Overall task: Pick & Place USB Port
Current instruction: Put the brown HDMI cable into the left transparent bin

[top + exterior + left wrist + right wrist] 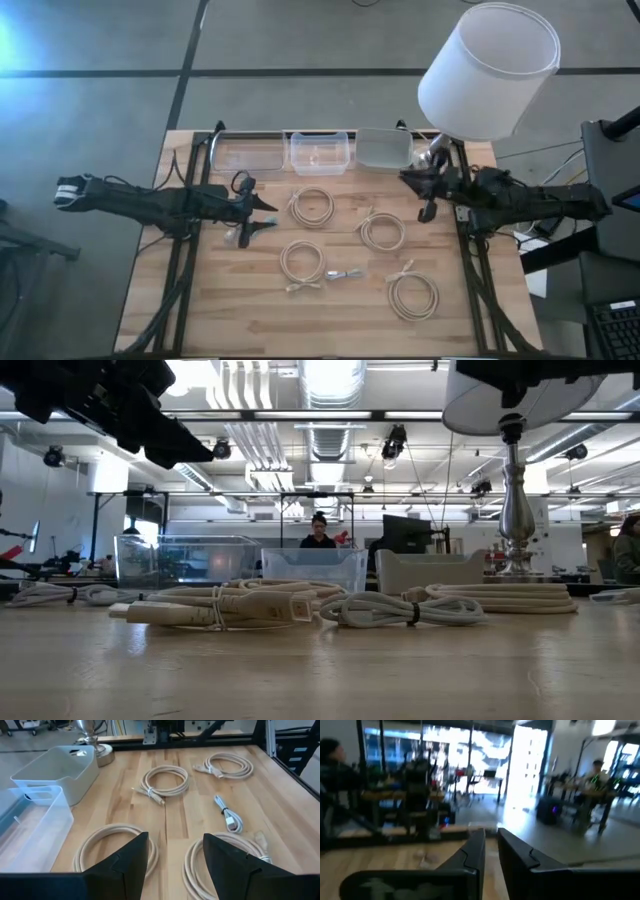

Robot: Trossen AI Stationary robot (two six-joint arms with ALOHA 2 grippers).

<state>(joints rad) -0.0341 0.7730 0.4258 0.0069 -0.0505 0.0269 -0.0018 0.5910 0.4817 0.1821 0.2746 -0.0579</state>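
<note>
A small white USB cable (345,273) lies bundled on the wooden table, also in the left wrist view (227,815) and in the low view (400,610). Around it lie several coiled beige cables (312,207) (382,232) (303,262). My left gripper (272,214) is open above the table's left half, pointing right, level with two near coils (115,850) and touching nothing; its wrist view (175,855) shows the wide gap. My right gripper (405,177) hovers by the far right bins, fingers almost together (491,852), holding nothing.
Three bins stand along the far edge: two clear ones (245,155) (320,152) and a grey one (385,148). A lamp with a white shade (488,70) stands at the far right corner, its metal base (515,510) showing in the low view. People sit in the room behind.
</note>
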